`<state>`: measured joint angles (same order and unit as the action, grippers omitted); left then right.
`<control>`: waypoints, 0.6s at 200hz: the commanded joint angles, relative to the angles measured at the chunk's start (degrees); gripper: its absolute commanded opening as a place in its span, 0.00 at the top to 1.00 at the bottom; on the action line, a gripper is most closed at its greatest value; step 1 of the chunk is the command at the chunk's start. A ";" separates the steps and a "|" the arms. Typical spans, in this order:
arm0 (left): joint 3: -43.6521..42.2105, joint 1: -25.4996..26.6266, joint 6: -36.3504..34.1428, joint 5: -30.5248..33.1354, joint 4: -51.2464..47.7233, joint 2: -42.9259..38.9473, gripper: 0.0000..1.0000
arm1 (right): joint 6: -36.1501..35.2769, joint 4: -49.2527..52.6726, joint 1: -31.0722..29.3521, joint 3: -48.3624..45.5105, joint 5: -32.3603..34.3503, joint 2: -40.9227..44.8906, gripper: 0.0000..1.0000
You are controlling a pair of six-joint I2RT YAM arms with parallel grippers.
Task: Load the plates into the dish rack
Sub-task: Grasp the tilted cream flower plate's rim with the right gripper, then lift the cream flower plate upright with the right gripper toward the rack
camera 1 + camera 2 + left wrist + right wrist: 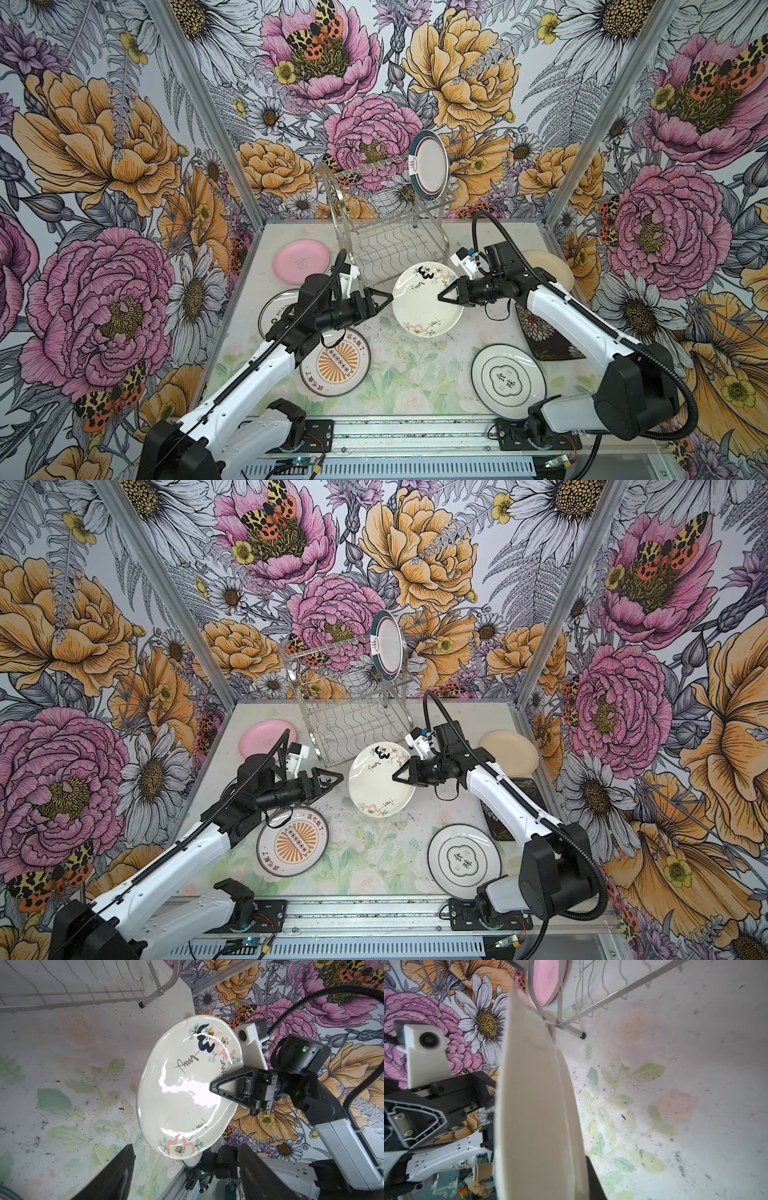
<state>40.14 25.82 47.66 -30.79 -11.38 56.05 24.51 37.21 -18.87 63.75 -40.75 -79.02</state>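
Floral wallpaper covers all 3 walls around a pale table (415, 386) printed with faded roses. At its back stands the dish rack (386, 237), with 1 green-rimmed plate (429, 168) upright at the right end of the upper tier. Just in front of the rack, the right gripper (441, 298) is clamped on the right rim of a tilted, flower-painted plate (419, 320). The left gripper (388, 297) sits just beside that plate's left rim, its 2 fingers spread wide and holding nothing. Flat on the table lie a pink plate (301, 262) left of the rack, a sunburst plate (334, 365) and a white plate (274, 311) partly under the left arm, a green-ringed plate (508, 382) front right, a dark square plate (540, 336) under the right arm, and a plain cream plate (509, 750) behind it.
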 commanded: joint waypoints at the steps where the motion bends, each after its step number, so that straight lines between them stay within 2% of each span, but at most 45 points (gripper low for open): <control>1: 2.43 -0.98 -5.10 6.83 -8.82 -1.12 0.19 | 0.07 -0.99 -0.85 6.43 11.95 6.43 1.00; 33: 4.36 -1.23 -7.52 12.62 -13.91 -0.38 0.18 | -2.39 3.55 -1.94 13.99 21.58 8.67 1.00; 57: 4.85 -1.23 -8.69 15.73 -15.33 0.53 0.17 | -4.16 5.71 -2.92 20.70 26.26 8.41 1.00; 120: 4.02 -1.32 -10.00 19.68 -15.99 1.60 0.16 | -8.89 6.56 -6.24 38.50 37.31 2.91 1.00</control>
<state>43.24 24.99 39.77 -14.33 -26.52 57.43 18.96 48.51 -23.94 94.50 -9.50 -74.22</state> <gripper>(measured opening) 0.840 0.164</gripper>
